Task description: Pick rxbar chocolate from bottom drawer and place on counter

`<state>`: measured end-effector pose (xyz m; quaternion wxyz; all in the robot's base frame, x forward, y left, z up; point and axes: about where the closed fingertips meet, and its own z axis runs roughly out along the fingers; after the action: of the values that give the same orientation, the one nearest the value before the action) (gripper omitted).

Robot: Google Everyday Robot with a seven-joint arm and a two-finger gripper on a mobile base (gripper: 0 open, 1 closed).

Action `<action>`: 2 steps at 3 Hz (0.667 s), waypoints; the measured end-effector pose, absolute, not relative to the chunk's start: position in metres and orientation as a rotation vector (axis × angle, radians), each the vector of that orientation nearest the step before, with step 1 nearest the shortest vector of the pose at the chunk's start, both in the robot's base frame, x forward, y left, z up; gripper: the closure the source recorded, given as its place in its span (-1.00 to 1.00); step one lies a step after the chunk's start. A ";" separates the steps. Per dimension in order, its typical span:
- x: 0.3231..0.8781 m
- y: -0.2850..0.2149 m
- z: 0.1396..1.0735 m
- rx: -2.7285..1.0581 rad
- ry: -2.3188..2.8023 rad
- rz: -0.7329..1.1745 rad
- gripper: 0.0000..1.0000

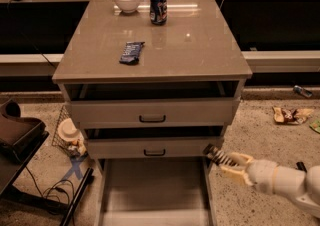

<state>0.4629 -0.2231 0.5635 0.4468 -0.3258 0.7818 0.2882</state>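
Note:
The bottom drawer (150, 190) stands pulled open at the foot of the cabinet, and the part of its pale floor that shows is bare. The rxbar chocolate is in my gripper's fingers. My gripper (216, 156) comes in from the lower right and hovers at the drawer's right rim, just below the middle drawer's right corner, with the dark striped bar in its fingers pointing left. The counter (200, 55) is the glossy grey-beige top of the cabinet.
On the counter lie a blue wrapped bar (132, 52), a white bowl (127, 0) and a blue can (158, 6). The two upper drawers (152, 112) are slightly open. A wire basket (67, 137) and cables sit on the floor at the left, wrappers (290, 115) at the right.

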 end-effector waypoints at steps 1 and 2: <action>0.476 -0.236 0.654 -0.797 1.934 0.598 1.00; 0.492 -0.242 0.730 -0.827 1.927 0.468 1.00</action>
<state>0.4924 -0.2416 0.7300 0.4763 -0.3383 0.7887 0.1913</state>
